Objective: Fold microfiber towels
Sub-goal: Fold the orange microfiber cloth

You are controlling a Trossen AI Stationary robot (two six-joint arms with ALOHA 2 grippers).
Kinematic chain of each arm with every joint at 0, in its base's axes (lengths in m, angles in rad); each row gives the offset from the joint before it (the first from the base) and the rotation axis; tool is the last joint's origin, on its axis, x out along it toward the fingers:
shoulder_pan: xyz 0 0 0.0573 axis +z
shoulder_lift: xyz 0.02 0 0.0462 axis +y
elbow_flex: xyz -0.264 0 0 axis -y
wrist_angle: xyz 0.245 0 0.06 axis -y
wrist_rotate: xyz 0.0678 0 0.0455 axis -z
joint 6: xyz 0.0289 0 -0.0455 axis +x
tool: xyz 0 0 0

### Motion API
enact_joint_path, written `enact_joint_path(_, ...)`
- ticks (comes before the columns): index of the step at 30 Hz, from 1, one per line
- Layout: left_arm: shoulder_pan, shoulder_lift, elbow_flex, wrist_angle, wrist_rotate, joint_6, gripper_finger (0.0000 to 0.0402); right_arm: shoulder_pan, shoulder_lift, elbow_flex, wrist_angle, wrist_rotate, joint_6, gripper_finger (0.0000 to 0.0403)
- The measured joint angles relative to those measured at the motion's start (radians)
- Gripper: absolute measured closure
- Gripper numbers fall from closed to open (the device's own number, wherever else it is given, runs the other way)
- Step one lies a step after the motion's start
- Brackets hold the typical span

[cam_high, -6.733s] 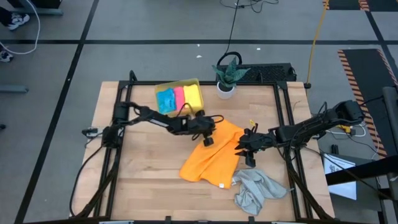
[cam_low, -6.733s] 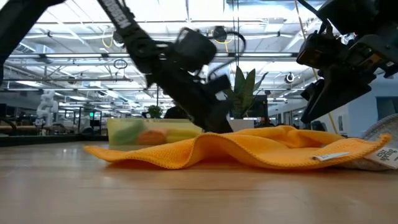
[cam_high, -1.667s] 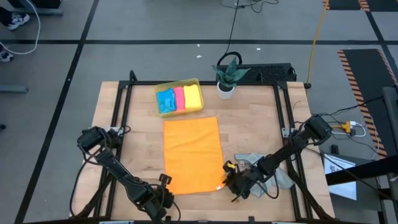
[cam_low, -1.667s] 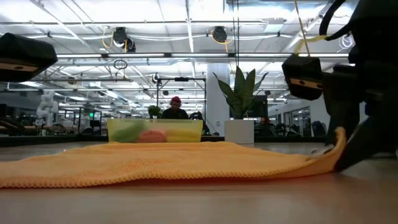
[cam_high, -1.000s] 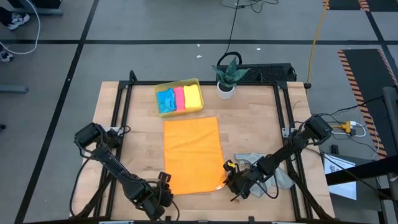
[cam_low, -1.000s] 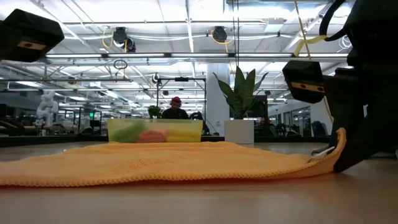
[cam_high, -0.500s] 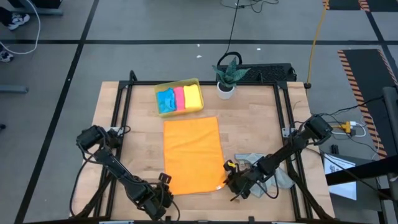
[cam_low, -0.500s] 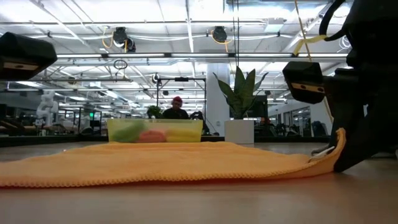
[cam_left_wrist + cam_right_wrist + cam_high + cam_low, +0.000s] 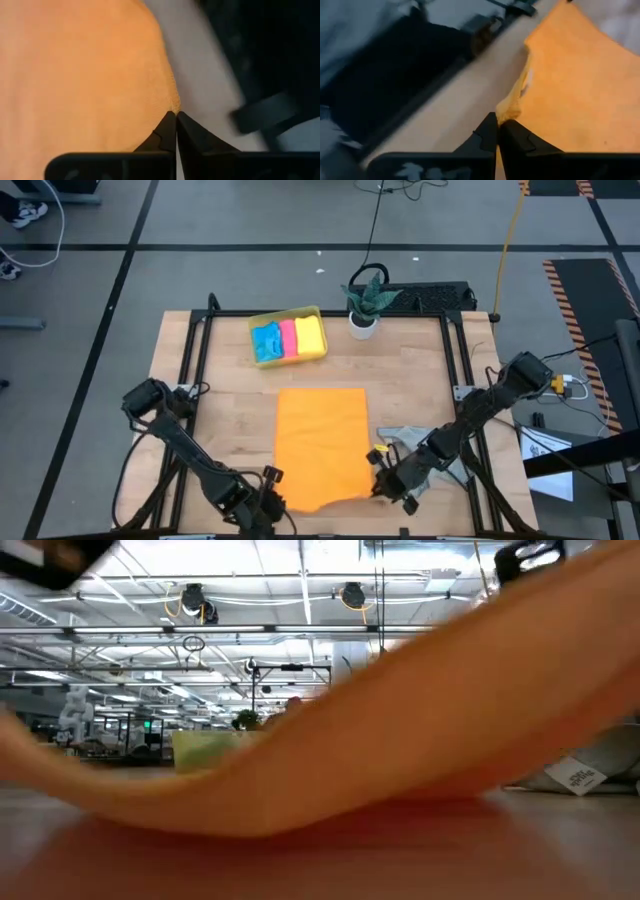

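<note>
Orange towel [image 9: 321, 442] spread on counter [image 9: 225, 410], near edge lifted. Left tool [image 9: 272, 498] pinches its near-left corner; right tool [image 9: 385, 483] pinches near-right corner. Grey towel [image 9: 415, 442] beside right tool.

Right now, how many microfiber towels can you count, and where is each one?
5. Blue towel, pink towel and yellow towel sit in the tray; orange towel is mid-table; grey towel lies beside it, partly hidden.

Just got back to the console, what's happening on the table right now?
Both arms are working the orange towel. The left gripper and right gripper are each shut on a near corner, and that edge is lifted off the table. The grey towel lies crumpled by the right arm. The blue, pink and yellow towels sit in the tray at the far side.
</note>
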Motion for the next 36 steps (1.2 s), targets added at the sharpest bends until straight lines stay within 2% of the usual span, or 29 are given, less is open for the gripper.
enact_joint_path(6,-0.008,-0.028,0.114,-0.005,-0.025,0.052,0.0398,0.05,-0.004,0.0,0.06,-0.035,0.014,0.0402)
enact_joint_path(11,-0.018,-0.026,0.145,-0.09,-0.117,0.057,0.0398,0.092,-0.045,-0.001,0.002,-0.011,0.033,0.0402)
enact_joint_path(19,0.002,-0.026,0.137,-0.371,-0.462,-0.148,0.0399,0.111,-0.213,-0.001,-0.264,0.402,0.22,0.0402)
enact_joint_path(22,0.026,-0.026,0.11,-0.441,-0.586,-0.241,0.0397,0.07,-0.243,-0.019,-0.293,0.468,0.28,0.0402)
enact_joint_path(24,0.053,-0.027,0.074,-0.453,-0.643,-0.3,0.0397,0.031,-0.246,-0.044,-0.305,0.473,0.317,0.0402)
enact_joint_path(30,0.16,-0.027,-0.069,-0.422,-0.664,-0.408,0.0396,-0.09,-0.244,-0.117,-0.304,0.498,0.41,0.0402)
enact_joint_path(33,0.205,-0.027,-0.128,-0.424,-0.664,-0.449,0.0399,-0.135,-0.245,-0.124,-0.314,0.549,0.443,0.0402)
enact_joint_path(36,0.24,-0.027,-0.165,-0.423,-0.678,-0.477,0.0397,-0.178,-0.245,-0.124,-0.353,0.547,0.473,0.0402)
